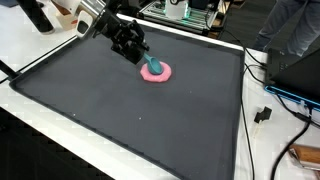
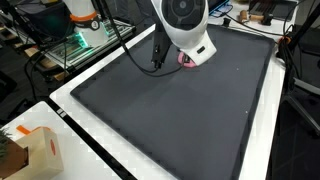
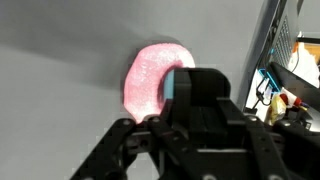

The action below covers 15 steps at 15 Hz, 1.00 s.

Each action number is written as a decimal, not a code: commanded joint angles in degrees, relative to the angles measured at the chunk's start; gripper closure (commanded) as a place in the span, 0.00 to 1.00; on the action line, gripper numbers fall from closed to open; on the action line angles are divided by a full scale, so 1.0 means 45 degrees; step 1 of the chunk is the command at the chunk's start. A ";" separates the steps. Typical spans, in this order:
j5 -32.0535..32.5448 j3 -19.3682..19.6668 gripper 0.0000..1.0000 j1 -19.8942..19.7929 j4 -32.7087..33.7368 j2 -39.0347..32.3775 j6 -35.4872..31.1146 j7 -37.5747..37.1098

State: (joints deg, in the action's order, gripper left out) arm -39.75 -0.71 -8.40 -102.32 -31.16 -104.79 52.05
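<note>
Black claw point(image 1: 141, 56) angled down at the far end of a dark mat point(image 1: 130, 115), tips right at a pink disc point(image 1: 158, 73). Flat, round and soft-edged, lying on the mat near its far edge. In the wrist view, the same disc point(image 3: 150, 75) grainy and glittery, partly hidden behind the blocky black claw body.

On top of the disc, a small teal piece point(image 1: 150, 66), smooth and matte, held in the claw tips. Cannot tell whether the claw is open or closed: tips hidden in the wrist view, too small in both exterior views.

Mat matte charcoal, rectangular, faintly fabric-like, spread over a white desk point(image 1: 30, 50) with a smooth hard border showing around it.

In an exterior view, only a sliver of the disc point(image 2: 184, 60) past the rounded white arm point(image 2: 185, 20). By the near corner of the desk, a tan cardboard box point(image 2: 38, 150), orange-marked and square-edged. Beside the desk, black cables point(image 1: 262, 100) — thin, looping.
</note>
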 commanded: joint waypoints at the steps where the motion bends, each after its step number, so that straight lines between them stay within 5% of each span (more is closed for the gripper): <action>1: 0.0436 -0.0173 0.75 0.0035 -0.0761 0.1199 -0.0457 0.0255; 9: 0.1214 -0.0214 0.75 0.0711 -0.1689 0.3520 -0.1588 -0.0811; 15: 0.2667 -0.0385 0.75 0.1622 -0.2547 0.5214 -0.4025 -0.3449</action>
State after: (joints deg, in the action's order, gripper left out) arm -31.93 -2.10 -2.78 -109.43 -12.61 -118.05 42.28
